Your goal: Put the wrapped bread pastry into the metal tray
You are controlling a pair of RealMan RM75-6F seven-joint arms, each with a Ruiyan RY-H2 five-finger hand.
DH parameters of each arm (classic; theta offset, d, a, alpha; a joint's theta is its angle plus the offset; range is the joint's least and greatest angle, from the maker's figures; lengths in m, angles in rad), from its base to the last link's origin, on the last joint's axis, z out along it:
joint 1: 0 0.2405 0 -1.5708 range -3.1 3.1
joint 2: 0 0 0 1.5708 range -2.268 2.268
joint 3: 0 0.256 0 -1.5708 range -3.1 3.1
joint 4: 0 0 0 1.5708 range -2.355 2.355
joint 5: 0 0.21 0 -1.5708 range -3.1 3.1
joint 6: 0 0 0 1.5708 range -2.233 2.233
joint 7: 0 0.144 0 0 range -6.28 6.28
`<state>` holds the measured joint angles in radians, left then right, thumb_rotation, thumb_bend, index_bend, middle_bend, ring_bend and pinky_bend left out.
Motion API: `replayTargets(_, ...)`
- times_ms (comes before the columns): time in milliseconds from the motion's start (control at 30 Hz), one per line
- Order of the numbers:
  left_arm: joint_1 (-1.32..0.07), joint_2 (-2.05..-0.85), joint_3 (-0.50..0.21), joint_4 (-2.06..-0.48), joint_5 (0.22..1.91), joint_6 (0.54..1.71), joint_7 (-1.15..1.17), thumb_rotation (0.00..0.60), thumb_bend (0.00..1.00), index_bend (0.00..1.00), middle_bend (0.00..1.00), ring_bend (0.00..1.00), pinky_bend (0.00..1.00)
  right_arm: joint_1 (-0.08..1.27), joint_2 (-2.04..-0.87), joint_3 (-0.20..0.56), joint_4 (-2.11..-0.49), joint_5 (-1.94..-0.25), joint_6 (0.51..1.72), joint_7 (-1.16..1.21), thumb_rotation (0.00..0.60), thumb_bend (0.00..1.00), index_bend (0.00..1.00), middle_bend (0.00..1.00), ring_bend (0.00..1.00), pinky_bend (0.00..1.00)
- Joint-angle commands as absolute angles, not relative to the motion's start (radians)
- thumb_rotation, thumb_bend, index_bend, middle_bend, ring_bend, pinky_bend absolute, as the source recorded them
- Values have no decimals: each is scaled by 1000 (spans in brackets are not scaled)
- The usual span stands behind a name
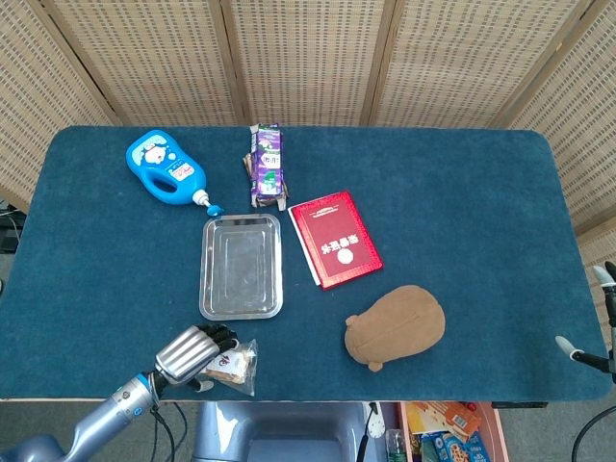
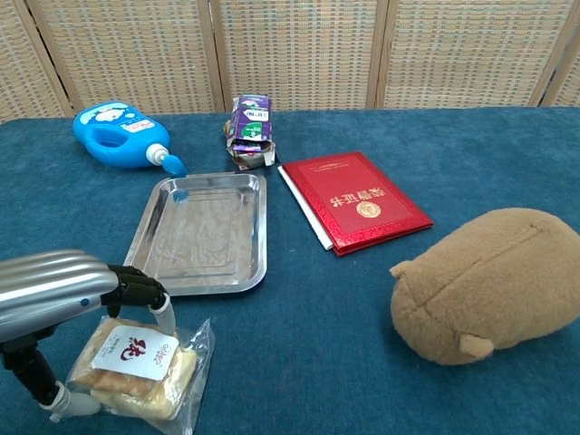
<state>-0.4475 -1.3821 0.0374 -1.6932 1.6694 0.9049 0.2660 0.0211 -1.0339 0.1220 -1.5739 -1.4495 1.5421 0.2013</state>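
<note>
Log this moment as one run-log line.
phase: reaching | left hand: over wrapped bread pastry, grip not confirmed | right hand: idle at table edge | metal tray: empty

The left hand [image 1: 195,350] covers part of the wrapped bread pastry [image 1: 234,363], so it is hard to tell if the hand touches it. The right hand [image 1: 595,327] is mostly cut off at the picture's edge. The plush toy [image 2: 490,283] is in full view.
</note>
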Motion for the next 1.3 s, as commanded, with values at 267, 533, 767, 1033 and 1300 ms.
replayTargets(267,-454,-1360,-24,-1720,1614,994,245,600,111,480,431,368,462,21,-1035,122,-1575,-1447,1539,204,600,0,0,0,0,0)
replayTargets(533,-541,-1280,-190,-1710,1469,980,159,600,115,481,431,368,462,26,-1037,123,-1575,-1443,1530,196,600,0,0,0,0,0)
replayTargets(767,-667,-1356,-270,-1558,1306,852,165,600,116,483,431,368,462,33,-1043,125,-1573,-1432,1515,179,600,0,0,0,0,0)
replayTargets(1033,-809,-1583,-279,-1318,1152,761,262,600,116,483,421,368,461,46,-1048,134,-1559,-1399,1479,180,600,0,0,0,0,0)
replayTargets(1300,-857,-1503,-236,-1444,890,704,429,600,0,0,0,0,0,42,-1041,139,-1550,-1391,1479,214,600,0,0,0,0,0)
